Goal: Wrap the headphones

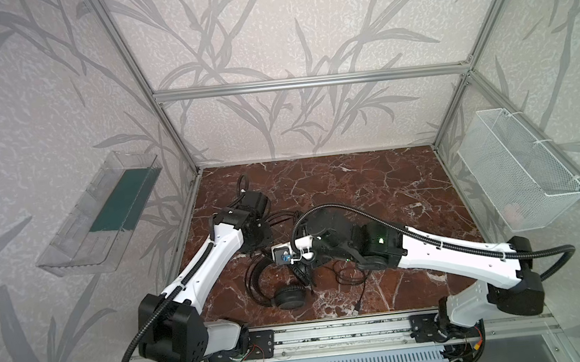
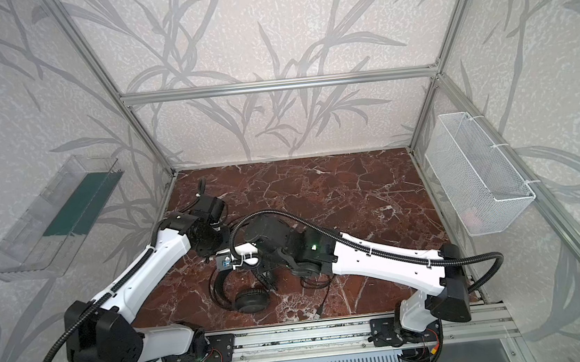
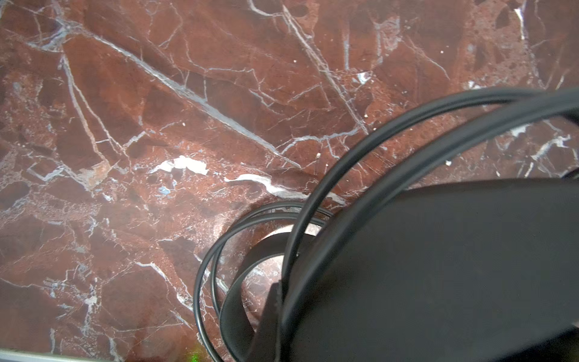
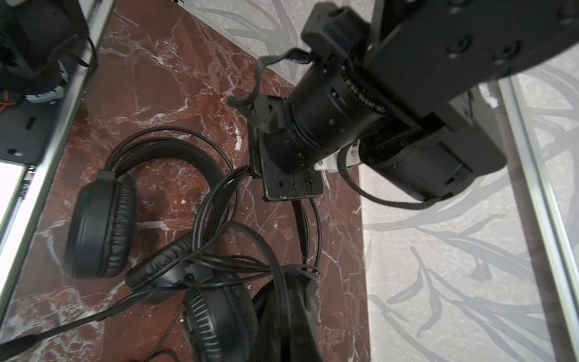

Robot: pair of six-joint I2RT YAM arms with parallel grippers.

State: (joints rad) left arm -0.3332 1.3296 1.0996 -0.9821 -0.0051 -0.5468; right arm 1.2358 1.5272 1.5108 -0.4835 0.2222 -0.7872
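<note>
The headphones (image 1: 288, 297): where are they found?

— Two black headsets are seen tangled on the tabletop (image 1: 372, 188), towards its front edge, under and between the two arms.

— And how are the hands set?

— The left hand (image 4: 300, 232) is pressed together, with the headband wires (image 3: 376, 150) run right against it; whether they are pinched cannot be told. The right hand (image 4: 286, 301) is also closed, down among the cable loops by the ridged earcup (image 4: 216, 316); what is caught there, if anything, is hidden.

— On what is the coming move judged to turn?

— On the loose cable (image 1: 352, 274). It is trailed from the headsets towards the right arm's side, with its long run laid towards the front edge, where the plug (image 1: 357, 311) is found. The right hand is judged nearer to it; the left is judged better placed for steadying the headband.
</note>
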